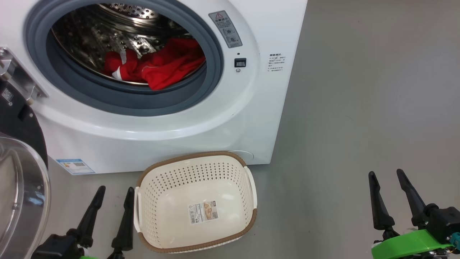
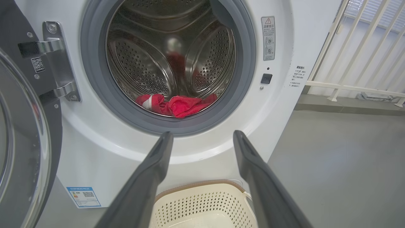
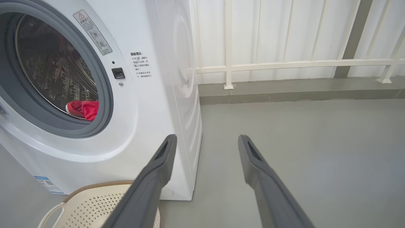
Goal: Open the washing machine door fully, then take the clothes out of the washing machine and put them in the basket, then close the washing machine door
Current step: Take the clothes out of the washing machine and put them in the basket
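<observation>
Grey floor (image 1: 359, 108) runs back to a white railing (image 3: 284, 63) along the far wall. The clothes (image 1: 161, 66), a red garment with white trim, lie bunched at the bottom front of the steel drum (image 1: 107, 32), with one fold reaching the drum's lower lip just above the grey gasket (image 1: 125, 100). The washer (image 1: 187, 133) stands on the floor. Its door (image 1: 21, 194) is swung open to the robot's left on a metal hinge (image 2: 58, 60), and the clear glass bowl bulges outward. A warning sticker (image 1: 225, 28) sits on the front to the right of the opening, and a blue label (image 1: 74, 166) is at the lower left corner. The basket (image 1: 169, 187) sits on the floor just in front of the washer, below the opening, with a paper label (image 1: 203, 212) on its bottom. The left gripper (image 1: 115, 188) hovers just beside the basket's left handle, between it and the door, with its fingers spread wide and empty. The right gripper (image 1: 385, 172) is well apart to the right over bare floor, also spread wide and empty. A green band (image 1: 409, 246) wraps its wrist.
</observation>
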You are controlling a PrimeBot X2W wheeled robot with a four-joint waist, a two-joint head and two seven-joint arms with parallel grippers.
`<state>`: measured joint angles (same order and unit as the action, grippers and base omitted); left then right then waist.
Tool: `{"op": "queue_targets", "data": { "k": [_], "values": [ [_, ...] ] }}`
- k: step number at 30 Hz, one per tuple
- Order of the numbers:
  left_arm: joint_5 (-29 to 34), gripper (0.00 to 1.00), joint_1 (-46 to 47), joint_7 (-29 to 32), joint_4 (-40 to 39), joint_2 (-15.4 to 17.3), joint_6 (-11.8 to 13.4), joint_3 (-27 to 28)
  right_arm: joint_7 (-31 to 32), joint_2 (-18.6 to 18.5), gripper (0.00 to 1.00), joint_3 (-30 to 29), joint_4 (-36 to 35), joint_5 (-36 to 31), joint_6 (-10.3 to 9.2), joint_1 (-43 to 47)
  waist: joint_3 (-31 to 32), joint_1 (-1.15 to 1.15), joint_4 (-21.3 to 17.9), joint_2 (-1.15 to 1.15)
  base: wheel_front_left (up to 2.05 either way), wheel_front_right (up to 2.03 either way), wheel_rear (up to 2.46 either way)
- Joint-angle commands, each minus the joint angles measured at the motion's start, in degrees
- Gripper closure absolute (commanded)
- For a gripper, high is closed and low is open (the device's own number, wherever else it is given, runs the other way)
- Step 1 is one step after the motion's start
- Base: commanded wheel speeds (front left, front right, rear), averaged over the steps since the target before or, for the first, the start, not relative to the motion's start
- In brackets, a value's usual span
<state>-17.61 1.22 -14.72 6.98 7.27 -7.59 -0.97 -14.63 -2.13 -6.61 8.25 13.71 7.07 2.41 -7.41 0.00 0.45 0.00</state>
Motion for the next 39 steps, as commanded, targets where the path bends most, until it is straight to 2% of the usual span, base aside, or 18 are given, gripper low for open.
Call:
{"op": "queue_targets", "data": {
  "k": [1, 10, 18, 31, 39],
  "values": [
    [0.5, 0.00, 1.5, -0.3, -1.1, 0.8, 0.1, 2.0, -0.4, -0.8, 0.00, 1.5, -1.3, 0.4, 0.42, -0.4, 0.1, 0.00, 0.0, 0.00, 0.00, 0.00, 0.00],
    [0.8, 0.00, 1.7, -0.3, -0.9, 0.4, 0.1, 2.2, -0.4, -0.8, 0.00, 1.8, -1.3, 0.8, 0.42, -0.5, -0.5, 0.00, 0.1, 0.00, 0.00, 0.00, 0.00],
    [2.1, 0.00, 5.4, -0.3, 1.6, -0.1, 0.1, 2.3, -0.4, -0.8, 0.00, 2.4, -1.5, 0.9, 0.42, -2.5, -4.1, 0.00, -0.3, 0.00, 0.00, 0.00, 0.00],
    [6.0, 0.00, 21.8, -0.3, 10.5, -0.3, 0.1, 1.7, -0.4, -0.8, 0.00, 3.8, -1.6, 2.4, 0.42, -7.7, -12.7, 0.00, -3.9, 0.00, 0.00, 0.00, 0.00],
    [6.5, 0.00, 34.8, -0.3, 18.8, 3.3, 0.1, 1.9, -0.4, -0.8, 0.00, 7.2, -1.4, 3.9, 0.42, -11.2, -18.1, 0.00, -8.1, 0.00, 0.00, 0.00, 0.00]
  ]
}}
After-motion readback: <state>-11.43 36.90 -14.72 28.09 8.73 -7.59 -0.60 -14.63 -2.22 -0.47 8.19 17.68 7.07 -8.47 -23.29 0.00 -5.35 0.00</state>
